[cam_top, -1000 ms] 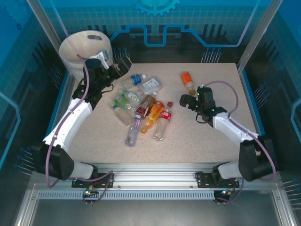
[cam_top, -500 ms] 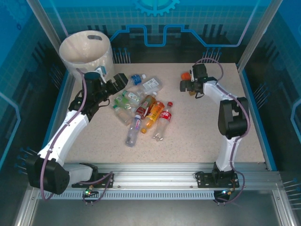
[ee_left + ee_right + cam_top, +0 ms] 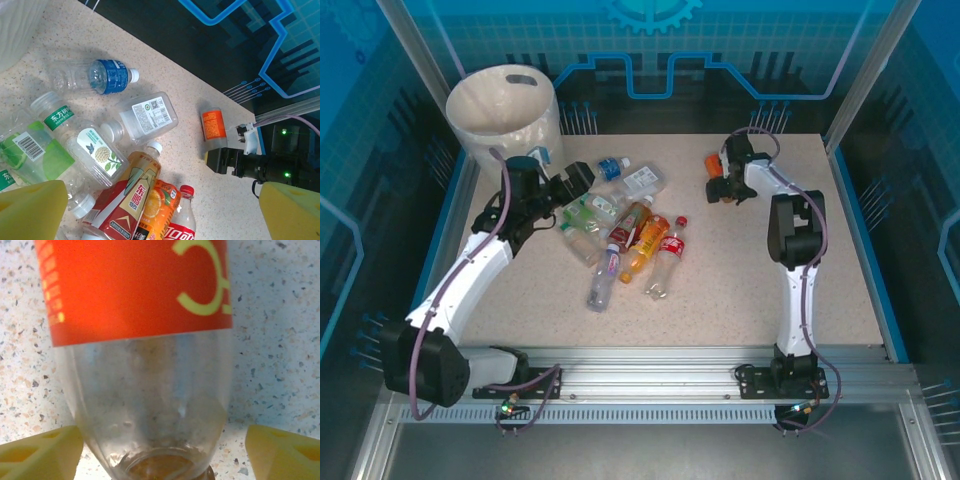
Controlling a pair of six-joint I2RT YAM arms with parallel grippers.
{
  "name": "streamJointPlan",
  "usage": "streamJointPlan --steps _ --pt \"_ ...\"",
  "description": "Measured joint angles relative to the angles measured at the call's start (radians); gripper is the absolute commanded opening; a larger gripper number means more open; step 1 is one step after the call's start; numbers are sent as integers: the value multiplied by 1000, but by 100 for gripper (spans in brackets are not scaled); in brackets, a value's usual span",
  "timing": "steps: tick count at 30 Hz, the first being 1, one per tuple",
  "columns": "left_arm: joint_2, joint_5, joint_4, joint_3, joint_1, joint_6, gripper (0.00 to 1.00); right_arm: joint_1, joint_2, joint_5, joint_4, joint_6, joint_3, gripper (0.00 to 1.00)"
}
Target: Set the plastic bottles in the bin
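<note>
At far right, right hand (image 3: 161, 452) astride orange-labelled bottle (image 3: 140, 290), seemingly without contact.

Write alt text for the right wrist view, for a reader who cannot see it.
A clear plastic bottle with an orange label lies on the speckled table, seen close up. The right hand straddles its clear end, a yellow fingertip at each side, with bare table showing between bottle and one fingertip, so not clamped.

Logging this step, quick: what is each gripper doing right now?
Left gripper: open, holding nothing.
Right gripper: open, fingers either side of the orange-label bottle, not yet clamped.
</note>
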Motion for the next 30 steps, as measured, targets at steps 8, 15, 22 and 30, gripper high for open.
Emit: streamJointPlan --steps 8,15,22,30 --pt "28 24 0 0 0 -14 99 17 30 24 -35 -19 42 63" --pt "37 34 11 0 -14 -13 99 19 4 15 -14 -10 -5 48" --pt "112 48 10 24 -78 -2 99 18 -169 -31 40 25 -218 41" --pt "190 64 19 81 -136 13 99 19 -454 -112 163 93 -480 35"
